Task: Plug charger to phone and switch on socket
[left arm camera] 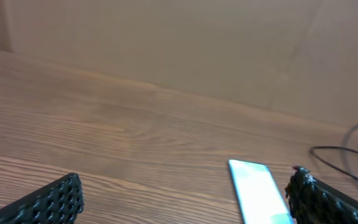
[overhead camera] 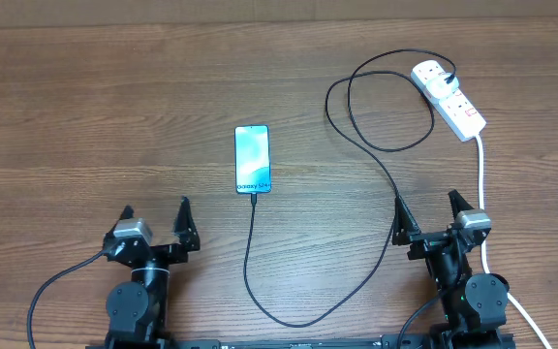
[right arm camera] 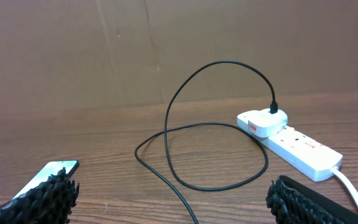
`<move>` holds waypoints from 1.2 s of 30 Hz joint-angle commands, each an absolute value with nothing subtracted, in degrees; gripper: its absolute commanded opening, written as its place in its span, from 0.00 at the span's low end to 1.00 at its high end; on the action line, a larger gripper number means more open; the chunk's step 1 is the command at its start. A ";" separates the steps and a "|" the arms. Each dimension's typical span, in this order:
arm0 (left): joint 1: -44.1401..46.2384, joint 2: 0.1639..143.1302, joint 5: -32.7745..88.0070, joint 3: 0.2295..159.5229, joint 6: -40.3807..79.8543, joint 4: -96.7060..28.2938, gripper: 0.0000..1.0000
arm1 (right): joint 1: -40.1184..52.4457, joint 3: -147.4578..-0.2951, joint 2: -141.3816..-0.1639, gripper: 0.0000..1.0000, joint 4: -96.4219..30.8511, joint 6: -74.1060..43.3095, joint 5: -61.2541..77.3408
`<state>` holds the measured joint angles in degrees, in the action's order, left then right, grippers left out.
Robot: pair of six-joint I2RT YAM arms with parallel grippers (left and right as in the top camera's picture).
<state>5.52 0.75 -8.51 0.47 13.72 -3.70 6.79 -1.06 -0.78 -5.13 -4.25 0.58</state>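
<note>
Bench [overhead camera: 85, 116]: wood-grain top, with a plain brown board wall behind the far edge.
Left gripper [overhead camera: 155, 208]: at the near edge, left of centre. I read the fingers as spread wide with nothing between them.
Phone [overhead camera: 252, 159]: flat at mid-bench, screen up and lit pale blue, long sides running from far edge to near edge.
Charger [overhead camera: 251, 228]: thin black cable. Its tip meets the Phone's near short edge, though I cannot tell if it is fully seated. It sags toward the near edge, climbs right, loops near the far right corner and ends in a white plug [overhead camera: 432, 76].
Right gripper [overhead camera: 425, 202]: at the near edge, right side. Fingers are apart and empty, and the cable passes just beside its left finger.
Socket [overhead camera: 450, 97]: at the far right corner, lying diagonally, with the white plug in its far end. I cannot read the switch position.
Mains cord [overhead camera: 480, 184]: thick and white, running from the Socket toward the near edge.
</note>
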 commanded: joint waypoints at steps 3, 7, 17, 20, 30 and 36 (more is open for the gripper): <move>3.38 0.16 -7.46 0.25 8.47 -3.90 1.00 | 6.68 -0.47 -0.16 1.00 -4.84 -4.01 0.05; 2.09 0.16 -6.04 0.27 6.35 -4.08 1.00 | 6.68 -0.47 -0.16 1.00 -4.84 -4.01 0.05; -0.10 0.16 -4.64 0.30 5.08 -4.27 1.00 | 6.68 -0.47 -0.16 1.00 -4.84 -4.01 0.05; -0.36 0.16 -4.64 0.30 5.06 -4.29 1.00 | 6.68 -0.47 -0.16 1.00 -4.84 -4.01 0.05; -0.34 0.16 -3.53 0.32 3.25 -4.40 1.00 | 6.68 -0.47 -0.16 1.00 -4.84 -4.01 0.05; -0.34 0.16 -2.96 0.32 2.52 -4.47 1.00 | 6.68 -0.47 -0.16 1.00 -4.84 -4.01 0.05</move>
